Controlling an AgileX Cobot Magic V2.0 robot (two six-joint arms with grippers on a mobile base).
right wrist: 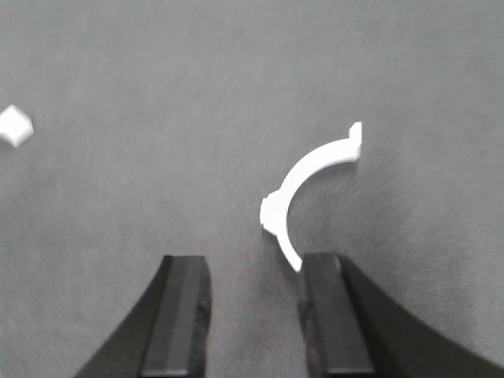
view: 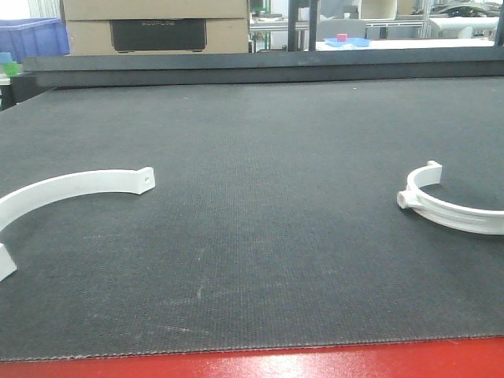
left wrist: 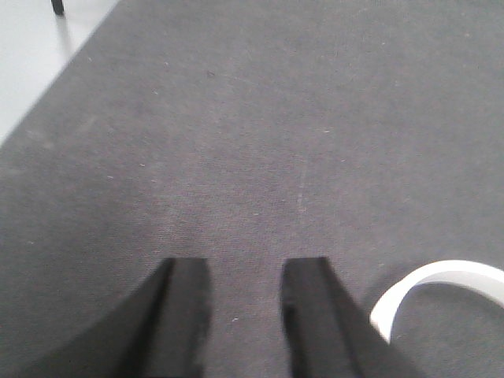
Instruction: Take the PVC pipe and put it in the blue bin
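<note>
Two white curved PVC pipe clamp pieces lie on the dark mat. One (view: 75, 186) is at the left, the other (view: 445, 206) at the right. My left gripper (left wrist: 244, 272) is open and empty over bare mat, with the left piece (left wrist: 425, 287) just to the right of its right finger. My right gripper (right wrist: 252, 272) is open and empty; the right piece (right wrist: 303, 185) lies just ahead, its near end by the right fingertip. A blue bin (view: 31, 37) stands far off at the back left.
The dark mat (view: 260, 236) ends in a red table edge (view: 315, 362) at the front. A cardboard box (view: 157, 27) stands behind the table. A small white bit (right wrist: 16, 126) shows at the left of the right wrist view.
</note>
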